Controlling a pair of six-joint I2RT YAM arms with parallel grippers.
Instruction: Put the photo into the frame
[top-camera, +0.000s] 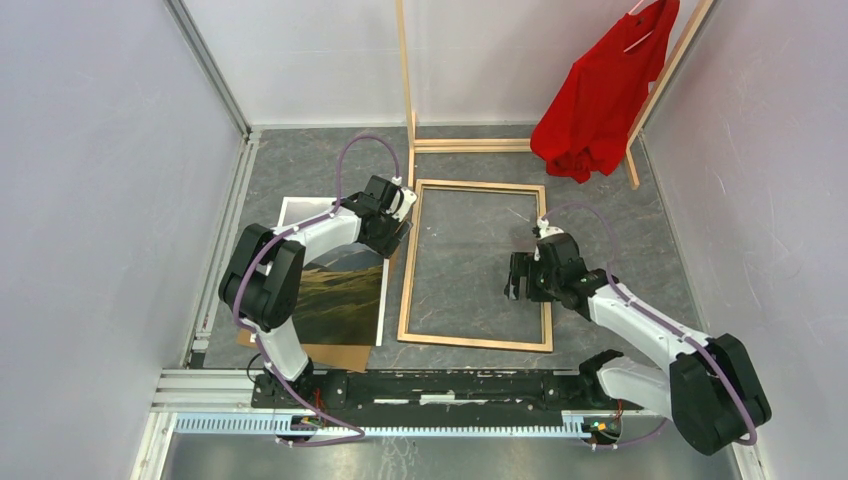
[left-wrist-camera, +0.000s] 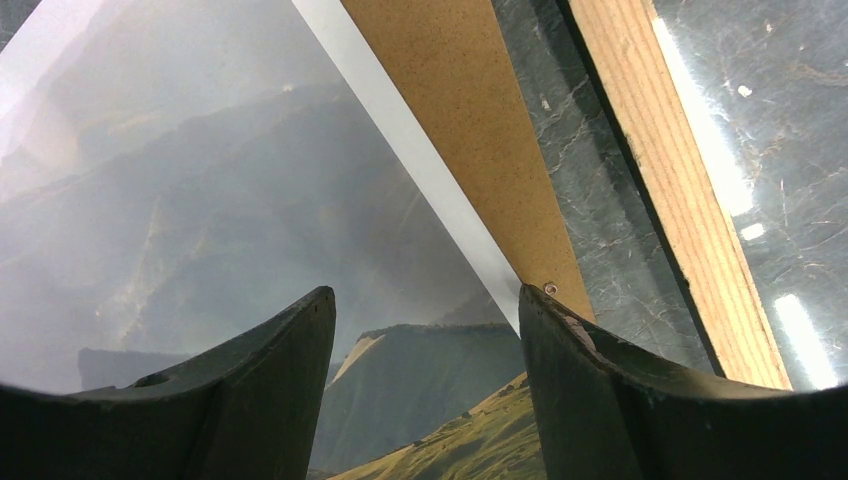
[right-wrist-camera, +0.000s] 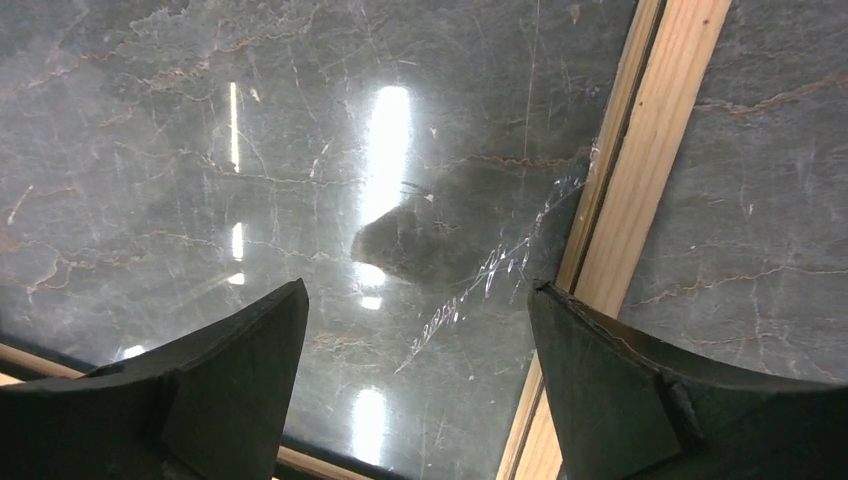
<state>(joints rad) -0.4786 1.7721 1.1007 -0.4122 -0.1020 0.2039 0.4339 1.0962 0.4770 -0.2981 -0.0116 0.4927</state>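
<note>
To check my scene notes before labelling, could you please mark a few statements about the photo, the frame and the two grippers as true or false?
1. The photo lies inside the frame. False: it lies picture side up on the brown board, left of the frame.
2. The frame lies flat with its light wood side up. True.
3. The left gripper is open over the photo's right edge. True.
4. The right gripper is shut on the frame's rail. False: it is open and holds nothing, beside the frame's right rail.
5. A red shirt hangs on the wooden rack behind the frame. True.
</note>
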